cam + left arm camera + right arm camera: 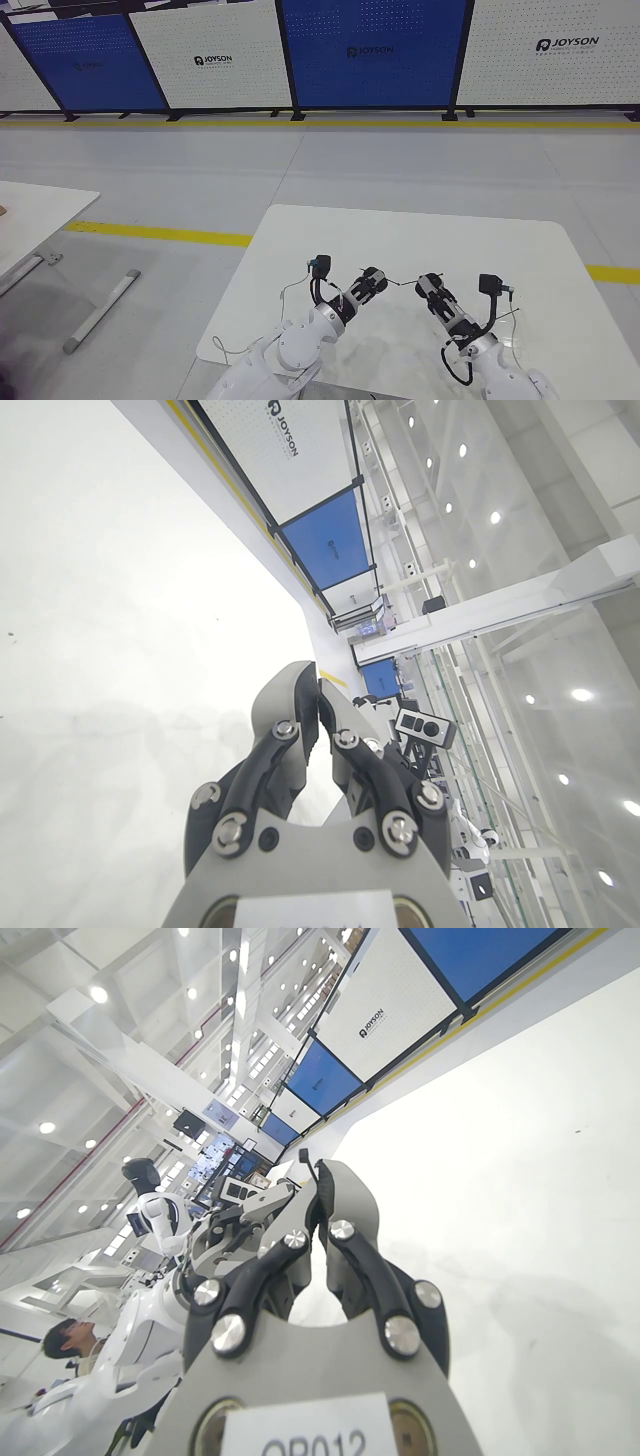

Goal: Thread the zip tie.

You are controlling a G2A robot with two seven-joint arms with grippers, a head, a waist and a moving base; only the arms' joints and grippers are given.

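Top view, bench (420, 235): white, across the lower centre of the frame.
Top view, left gripper (372, 283): lower centre, over the bench, tips pointing right toward the other gripper.
Top view, right gripper (430, 287): just right of it, tips pointing left.
Top view, tie (401, 283): thin dark strip spanning the gap between the two grippers.
Left wrist view, left gripper (317, 687): jaws pressed together at the tips, at lower centre; I cannot tell whether they pinch anything.
Right wrist view, right gripper (320, 1178): jaws clamped on the tie (303, 1158); its black head end sticks out past the tips, near frame centre.
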